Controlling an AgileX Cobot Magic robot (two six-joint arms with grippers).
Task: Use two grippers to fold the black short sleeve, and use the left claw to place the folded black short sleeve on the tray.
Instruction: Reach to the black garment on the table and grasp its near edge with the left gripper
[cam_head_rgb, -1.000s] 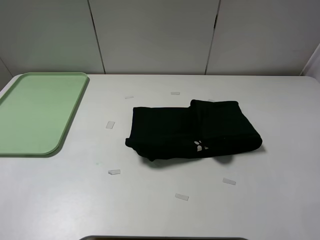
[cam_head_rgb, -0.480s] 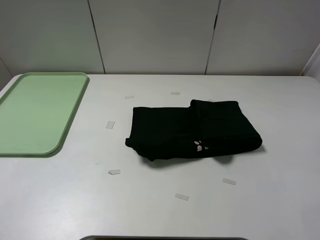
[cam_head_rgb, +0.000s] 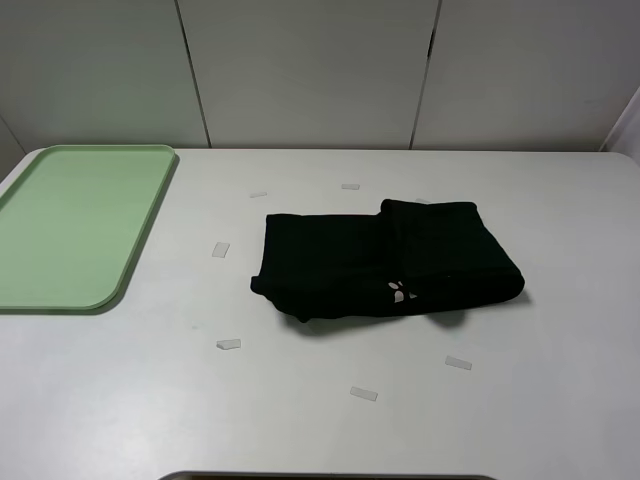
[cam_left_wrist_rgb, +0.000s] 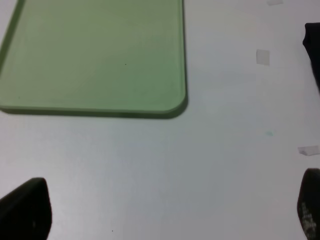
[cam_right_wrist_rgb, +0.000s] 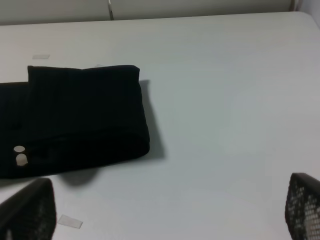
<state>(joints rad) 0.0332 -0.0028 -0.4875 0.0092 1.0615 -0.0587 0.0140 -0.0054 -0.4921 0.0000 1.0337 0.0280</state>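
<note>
The black short sleeve (cam_head_rgb: 385, 260) lies folded into a long strip in the middle of the white table, with a small white print on its front edge. The green tray (cam_head_rgb: 70, 225) sits empty at the far left. Neither gripper shows in the exterior high view. In the left wrist view my left gripper (cam_left_wrist_rgb: 167, 212) is open and empty above bare table, near the tray's corner (cam_left_wrist_rgb: 95, 55); the shirt's edge (cam_left_wrist_rgb: 314, 55) just shows. In the right wrist view my right gripper (cam_right_wrist_rgb: 165, 212) is open and empty, near the shirt's right end (cam_right_wrist_rgb: 75, 115).
Several small clear tape strips lie on the table around the shirt, such as one (cam_head_rgb: 221, 249) between tray and shirt and one (cam_head_rgb: 364, 394) in front. A grey panelled wall stands behind the table.
</note>
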